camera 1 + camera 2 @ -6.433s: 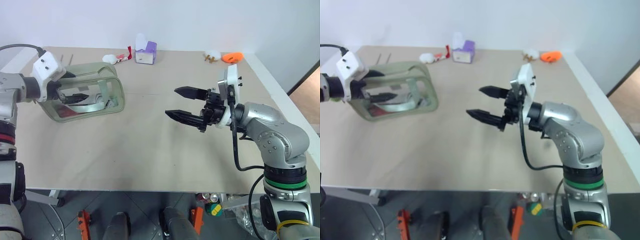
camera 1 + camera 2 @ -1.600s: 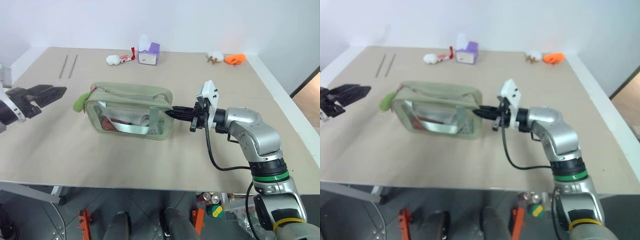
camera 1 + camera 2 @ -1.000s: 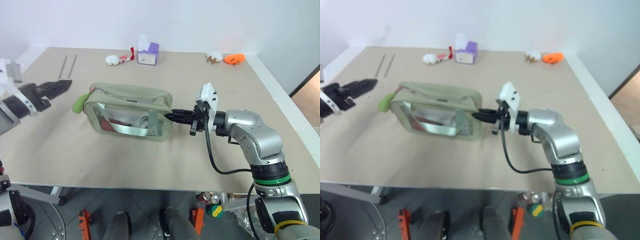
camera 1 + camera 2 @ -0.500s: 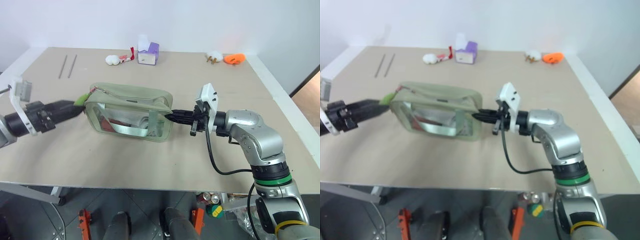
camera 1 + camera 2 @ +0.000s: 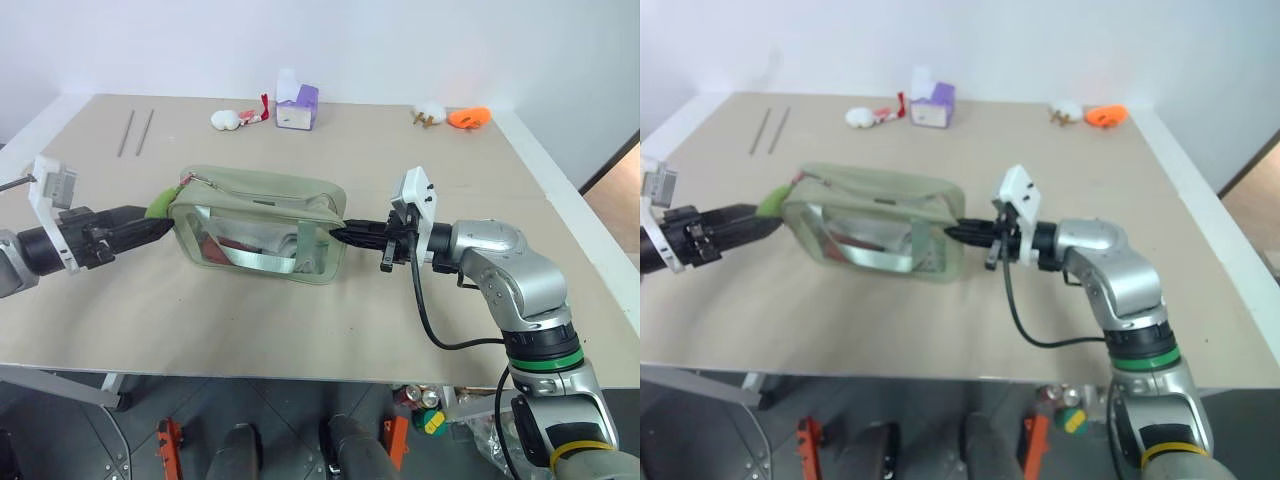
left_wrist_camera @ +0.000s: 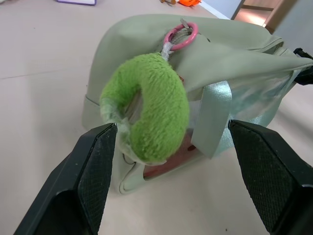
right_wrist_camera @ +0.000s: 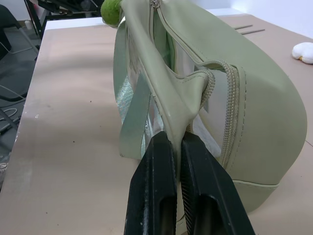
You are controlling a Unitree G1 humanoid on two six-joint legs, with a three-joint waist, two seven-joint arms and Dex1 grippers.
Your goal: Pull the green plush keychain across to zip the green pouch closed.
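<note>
The green pouch stands upright mid-table, its clear window facing me. The green plush keychain hangs on a pink ring at the pouch's left end. My left gripper is open and level with the keychain. In the left wrist view its two black fingers stand on either side of the plush without touching it. My right gripper is shut on the fabric tab at the pouch's right end. The pouch's top seam gapes in the right wrist view.
Along the table's far edge sit a purple-and-white box, a white-and-red toy, a small white toy and an orange toy. Two thin rods lie at the far left. Bare table lies in front of the pouch.
My left gripper has come in from the far left to the keychain, fingers still open. The right gripper has come down and shut, and the pouch has moved to mid-table.
</note>
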